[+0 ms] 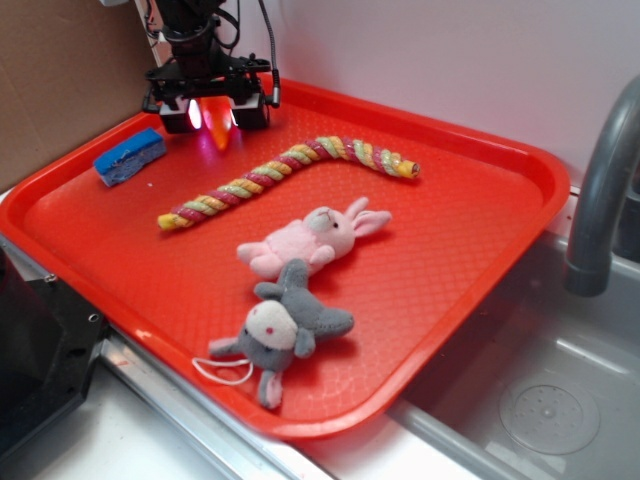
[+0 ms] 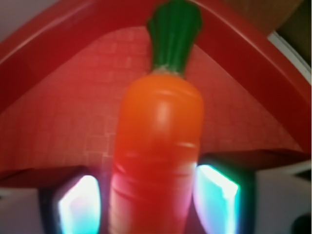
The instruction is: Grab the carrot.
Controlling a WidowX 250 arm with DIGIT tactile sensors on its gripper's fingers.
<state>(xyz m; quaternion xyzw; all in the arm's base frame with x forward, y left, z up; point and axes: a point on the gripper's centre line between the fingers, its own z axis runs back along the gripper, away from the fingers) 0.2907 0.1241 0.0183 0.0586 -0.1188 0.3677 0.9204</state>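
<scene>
The carrot (image 1: 219, 134) is small, glossy and orange. It lies at the back left of the red tray (image 1: 470, 230), directly under my gripper (image 1: 215, 118). In the wrist view the carrot (image 2: 158, 136) fills the middle, its green top (image 2: 174, 31) pointing towards the tray's far corner. My gripper (image 2: 148, 204) is open and straddles the carrot's thick body. The right pad (image 2: 217, 200) is at the carrot's side, and a thin gap shows at the left pad (image 2: 78, 204). The carrot's tip is hidden below the frame edge.
A blue sponge (image 1: 130, 155) lies left of the gripper. A twisted multicolour rope (image 1: 290, 170) runs across the tray's middle. A pink plush bunny (image 1: 310, 240) and a grey plush animal (image 1: 285, 325) lie nearer the front. At right are a grey faucet (image 1: 600, 200) and a sink (image 1: 540, 400).
</scene>
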